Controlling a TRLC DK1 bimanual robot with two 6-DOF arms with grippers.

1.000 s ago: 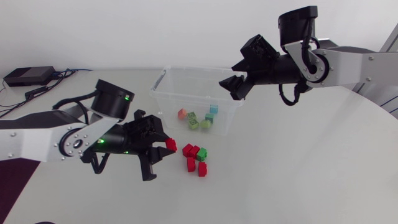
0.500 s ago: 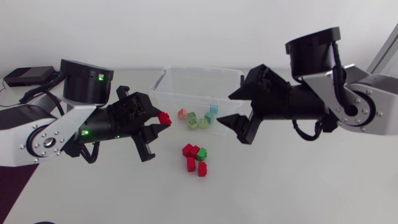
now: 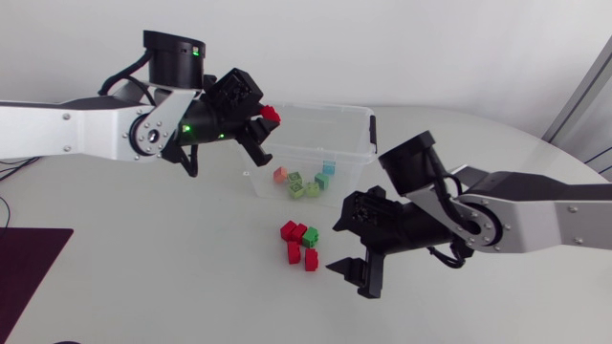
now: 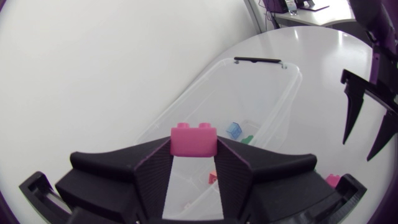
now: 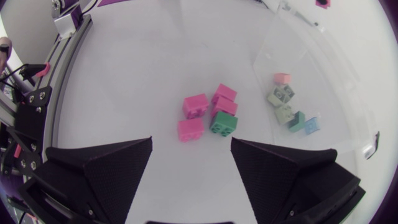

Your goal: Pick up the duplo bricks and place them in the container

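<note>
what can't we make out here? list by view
Left wrist view: the left gripper hides most container bricks in the container and nearly all of the table pile.
Left wrist view: the right gripper is cut off by the edge beyond its fingers.
Head view: the red brick is partly covered by the left gripper.
Any view: whether the table pile's bricks are clipped together; too small.

The container [image 3: 356, 134], upper middle of the frame, is clear glossy plastic; the red brick [image 3: 271, 114] by its rim and the loose bricks [image 3: 294, 251] are smooth moulded plastic with a slight sheen. The table [image 3: 172, 287] is smooth, matt white. The left gripper [image 4: 194, 149] and right gripper [image 5: 191, 142] are matt black, their arm links [image 3: 67, 129] satin silver-grey.
</note>
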